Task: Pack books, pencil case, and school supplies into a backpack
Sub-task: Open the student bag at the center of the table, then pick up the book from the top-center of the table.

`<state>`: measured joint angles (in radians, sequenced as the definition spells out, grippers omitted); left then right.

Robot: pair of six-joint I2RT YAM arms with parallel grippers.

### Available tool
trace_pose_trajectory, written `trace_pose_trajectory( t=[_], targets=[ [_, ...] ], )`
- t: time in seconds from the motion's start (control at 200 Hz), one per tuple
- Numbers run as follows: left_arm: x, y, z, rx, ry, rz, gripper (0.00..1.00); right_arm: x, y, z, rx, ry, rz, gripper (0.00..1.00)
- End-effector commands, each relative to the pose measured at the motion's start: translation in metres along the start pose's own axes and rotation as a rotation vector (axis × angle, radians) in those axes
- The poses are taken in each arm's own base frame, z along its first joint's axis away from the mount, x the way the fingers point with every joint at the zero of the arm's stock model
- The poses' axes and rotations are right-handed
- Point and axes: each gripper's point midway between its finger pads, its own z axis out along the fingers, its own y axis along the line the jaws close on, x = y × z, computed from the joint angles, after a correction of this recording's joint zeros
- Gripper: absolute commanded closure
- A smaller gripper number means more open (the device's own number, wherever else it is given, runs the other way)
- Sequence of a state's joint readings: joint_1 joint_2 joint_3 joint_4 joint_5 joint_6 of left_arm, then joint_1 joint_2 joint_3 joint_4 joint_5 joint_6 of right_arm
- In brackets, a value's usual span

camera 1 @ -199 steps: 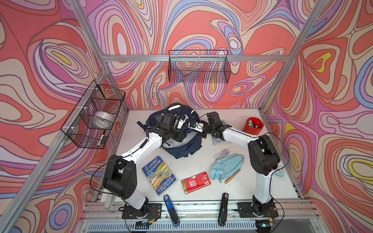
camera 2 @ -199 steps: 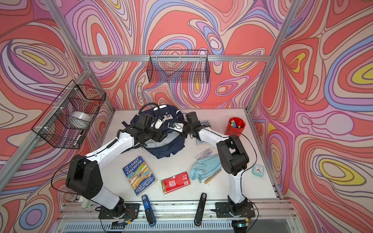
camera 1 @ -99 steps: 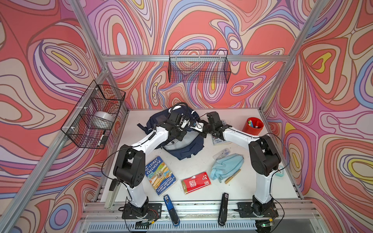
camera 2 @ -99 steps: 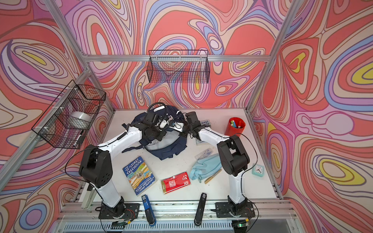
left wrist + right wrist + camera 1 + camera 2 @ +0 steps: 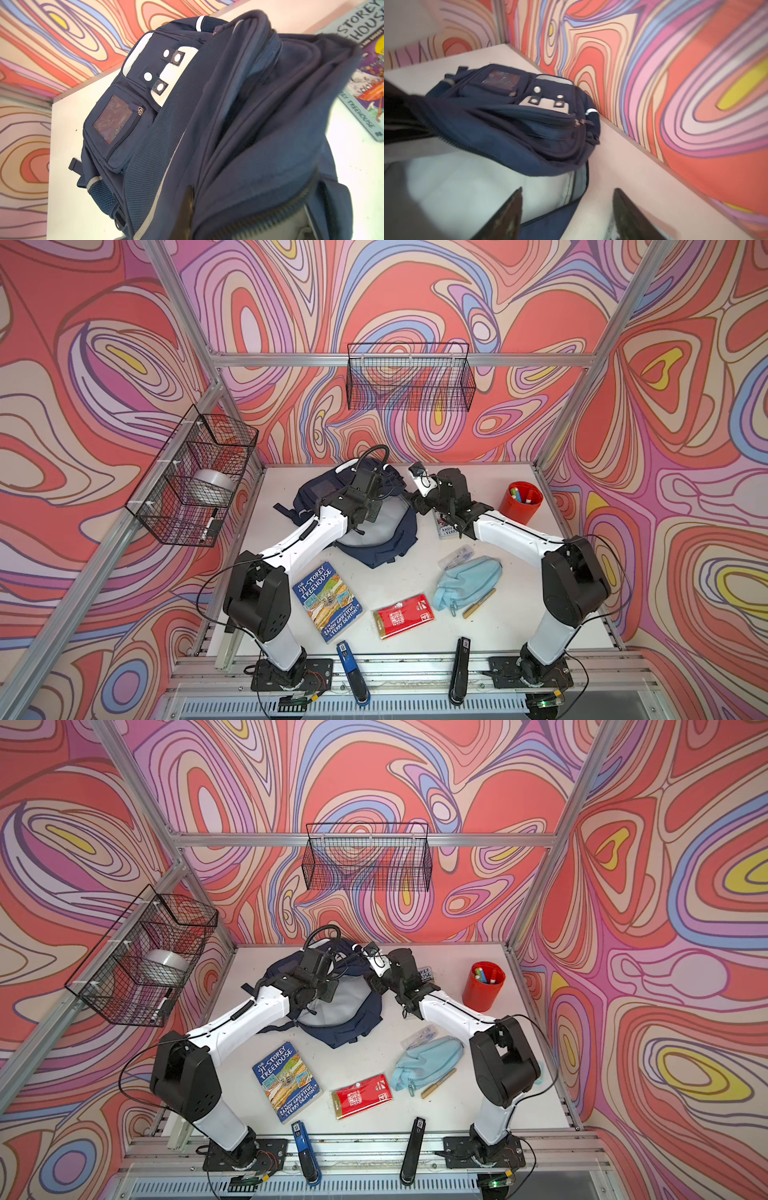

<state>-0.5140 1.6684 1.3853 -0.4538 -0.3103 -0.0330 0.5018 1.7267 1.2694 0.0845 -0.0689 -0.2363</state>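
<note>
Clamping backpack (image 5: 249, 124), left tool (image 5: 191, 197) narrow, right tool (image 5: 567, 190) wide, seen only from wrist

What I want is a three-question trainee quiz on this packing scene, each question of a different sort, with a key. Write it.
1. True or false: the blue-covered book lies on the table, outside the backpack.
2. Pick one. The right pincer is: A) open; B) shut on a book; C) shut on a zip pull.
3. Fill in: the tan pen lies right beside the light-blue ______.

Key: 1 true; 2 A; 3 pencil case.
</note>
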Motion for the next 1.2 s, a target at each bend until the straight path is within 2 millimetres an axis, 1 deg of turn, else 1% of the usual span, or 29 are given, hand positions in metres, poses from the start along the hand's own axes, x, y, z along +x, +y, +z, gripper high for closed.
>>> trace_pose_trajectory(
  t=[0.0,0.045,0.1,0.19,0.25,0.275,0.306,0.311,0.321,0.356,0.386,0.441,0.521,0.606,0.686,0.746,0.811,0.892,0.927,1.002,1.087,1.197],
  targets=[
    [-0.020,0.015,-0.016,-0.053,-0.090,-0.118,1.00,0.015,-0.034,-0.026,0.138,0.052,0.274,0.02],
    [-0.021,0.008,-0.019,-0.004,-0.106,-0.134,1.00,0.027,-0.050,-0.034,0.204,0.088,0.347,0.01],
    [-0.024,0.002,-0.023,0.032,-0.120,-0.150,1.00,0.043,-0.062,-0.039,0.216,0.150,0.380,0.01],
    [-0.028,-0.010,-0.027,0.079,-0.131,-0.137,1.00,0.080,-0.087,-0.038,0.229,0.316,0.461,0.02],
    [-0.030,-0.019,-0.026,0.096,-0.135,-0.110,1.00,0.102,-0.099,-0.037,0.230,0.402,0.514,0.04],
    [-0.029,-0.021,-0.025,0.098,-0.130,-0.104,1.00,0.110,-0.103,-0.037,0.232,0.424,0.535,0.04],
    [-0.028,-0.022,-0.024,0.098,-0.126,-0.100,1.00,0.113,-0.110,-0.040,0.233,0.428,0.563,0.03],
    [-0.028,-0.022,-0.024,0.096,-0.125,-0.100,1.00,0.119,-0.110,-0.037,0.231,0.443,0.570,0.02],
    [-0.028,-0.023,-0.024,0.094,-0.125,-0.099,1.00,0.125,-0.111,-0.036,0.225,0.456,0.582,0.02],
    [-0.028,-0.023,-0.024,0.087,-0.121,-0.099,1.00,0.133,-0.114,-0.034,0.205,0.470,0.617,0.02],
    [-0.028,-0.023,-0.024,0.087,-0.120,-0.099,1.00,0.141,-0.122,-0.034,0.217,0.482,0.641,0.02],
    [-0.030,-0.024,-0.027,0.092,-0.127,-0.099,1.00,0.150,-0.133,-0.033,0.253,0.502,0.640,0.02],
    [-0.031,-0.021,-0.030,0.085,-0.135,-0.098,1.00,0.161,-0.141,-0.026,0.258,0.549,0.648,0.02],
    [-0.031,-0.019,-0.033,0.081,-0.143,-0.101,1.00,0.170,-0.143,-0.015,0.243,0.593,0.642,0.05],
    [-0.031,-0.021,-0.035,0.094,-0.148,-0.111,1.00,0.182,-0.142,-0.005,0.226,0.629,0.640,0.06],
    [-0.030,-0.024,-0.035,0.111,-0.149,-0.118,1.00,0.192,-0.139,0.002,0.205,0.657,0.643,0.12],
    [-0.030,-0.026,-0.034,0.122,-0.147,-0.125,1.00,0.205,-0.137,0.007,0.207,0.696,0.643,0.14],
    [-0.029,-0.027,-0.033,0.127,-0.145,-0.129,1.00,0.216,-0.144,0.008,0.244,0.712,0.627,0.14],
    [-0.029,-0.028,-0.033,0.131,-0.147,-0.131,1.00,0.218,-0.147,0.007,0.254,0.715,0.618,0.14],
    [-0.030,-0.028,-0.034,0.136,-0.148,-0.133,1.00,0.225,-0.151,0.007,0.249,0.728,0.621,0.14],
    [-0.030,-0.027,-0.035,0.133,-0.152,-0.137,1.00,0.233,-0.142,0.012,0.166,0.737,0.639,0.14],
    [-0.028,-0.028,-0.034,0.137,-0.153,-0.141,1.00,0.233,-0.122,0.019,0.038,0.730,0.665,0.20]
  ],
)
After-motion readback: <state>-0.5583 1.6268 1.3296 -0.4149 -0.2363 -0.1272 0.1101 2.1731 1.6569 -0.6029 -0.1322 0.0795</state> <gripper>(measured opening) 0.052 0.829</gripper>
